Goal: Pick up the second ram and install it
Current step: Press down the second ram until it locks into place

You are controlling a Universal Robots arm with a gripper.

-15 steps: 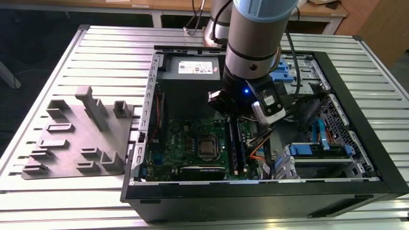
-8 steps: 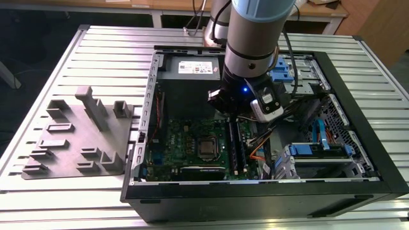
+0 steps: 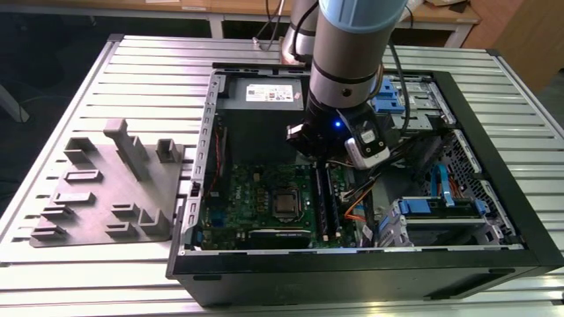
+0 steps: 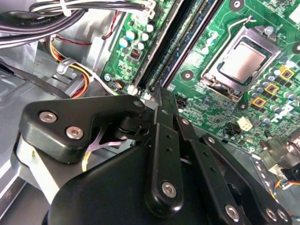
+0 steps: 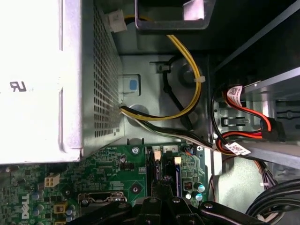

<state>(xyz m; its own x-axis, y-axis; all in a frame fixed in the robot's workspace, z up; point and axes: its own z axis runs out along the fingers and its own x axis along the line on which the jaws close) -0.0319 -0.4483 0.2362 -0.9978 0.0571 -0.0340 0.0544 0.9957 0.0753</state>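
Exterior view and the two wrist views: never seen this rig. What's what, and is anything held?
The exterior view is from a camera off the arm: a robot arm reaches into an open computer case on a slatted table, a grey tray beside it. Both wrist views ride on the arm. The second wrist view shows its black claw at the end of the black memory slots on the green motherboard; the first wrist view shows the grey power-supply box. The claw holds nothing.

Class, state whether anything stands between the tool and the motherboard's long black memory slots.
Nothing visible does: the tool sits right at the end of the long black memory slots; coloured cables lie aside.
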